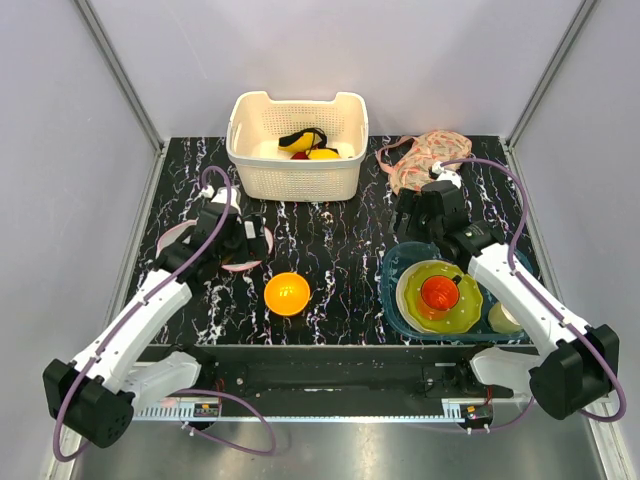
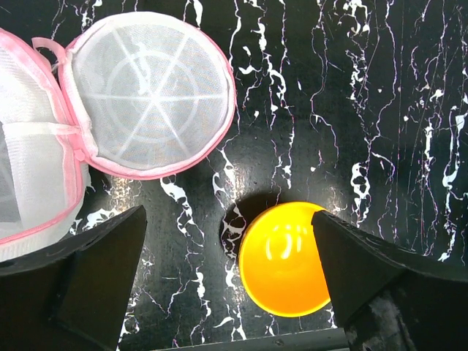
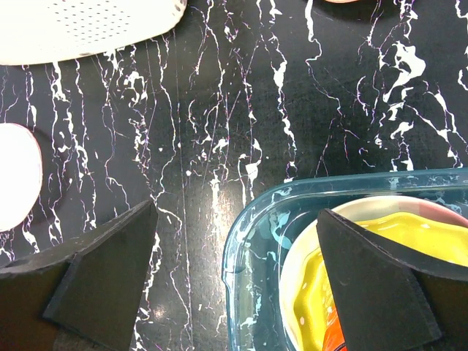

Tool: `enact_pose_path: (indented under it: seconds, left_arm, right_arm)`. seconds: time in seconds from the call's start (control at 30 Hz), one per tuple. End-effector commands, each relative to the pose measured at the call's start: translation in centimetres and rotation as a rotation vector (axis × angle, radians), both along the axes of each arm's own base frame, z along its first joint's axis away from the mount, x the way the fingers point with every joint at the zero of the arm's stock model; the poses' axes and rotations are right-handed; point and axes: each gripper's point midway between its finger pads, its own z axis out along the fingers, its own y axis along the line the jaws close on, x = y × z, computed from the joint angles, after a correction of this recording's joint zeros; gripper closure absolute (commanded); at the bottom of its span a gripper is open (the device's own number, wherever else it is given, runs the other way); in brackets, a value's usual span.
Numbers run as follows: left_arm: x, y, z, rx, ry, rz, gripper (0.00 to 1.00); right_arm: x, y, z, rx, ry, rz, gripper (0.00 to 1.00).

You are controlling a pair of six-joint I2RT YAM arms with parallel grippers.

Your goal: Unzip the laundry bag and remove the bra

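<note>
Black left gripper (image 2: 228,219) wide apart, empty, near bowl (image 2: 285,257); right gripper (image 3: 238,212) likewise spread, empty, near tray (image 3: 241,241).

Light is bright and even, apparently from overhead. Glare spots sit on the orange bowl (image 2: 284,257), with a short shadow at its upper left. The table (image 1: 340,240) gleams faintly. The left hand (image 2: 228,213) shows flat black, detail lost.

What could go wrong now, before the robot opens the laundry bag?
The left fingers hang open near the white mesh laundry bag. The right arm lies across the glass dish of stacked plates and could knock it when reaching.
</note>
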Motion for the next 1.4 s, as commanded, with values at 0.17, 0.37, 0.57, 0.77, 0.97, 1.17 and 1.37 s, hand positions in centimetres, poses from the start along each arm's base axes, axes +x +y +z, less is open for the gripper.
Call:
enact_pose_path:
  seconds: [0.17, 0.37, 0.57, 0.77, 0.97, 1.17, 1.37]
  left_arm:
    - [1.0, -1.3, 1.4, -0.035, -0.014, -0.039, 0.01]
    - [1.0, -2.8, 0.8, -0.075, 0.039, -0.083, 0.01]
    - [1.1, -3.2, -0.1, -0.075, 0.078, -0.095, 0.01]
    - [0.6, -2.8, 0.1, -0.058, 0.088, -0.098, 0.01]
    - [0.2, -2.4, 0.2, -0.05, 0.086, -0.088, 0.01]
    - [0.0, -2.6, 0.1, -0.063, 0.093, -0.089, 0.01]
    - [-0.1, -1.9, 0.2, -0.052, 0.083, -0.055, 0.01]
  right_arm:
    - [1.4, -0.3, 0.3, -0.048, -0.049, 0.004, 0.0]
    - [7.6, -5.4, 0.7, -0.116, -0.034, -0.147, 0.0]
    - [14.7, -8.6, -4.0, -0.061, 0.109, -0.262, 0.01]
    - [18.1, -10.7, -7.1, 0.051, 0.178, -0.346, 0.0]
    - [20.4, -11.1, -10.0, 0.137, 0.206, -0.348, 0.0]
    - [22.1, -11.3, -12.5, 0.21, 0.199, -0.341, 0.02]
    - [21.8, -10.5, -11.7, 0.268, 0.128, -0.294, 0.66]
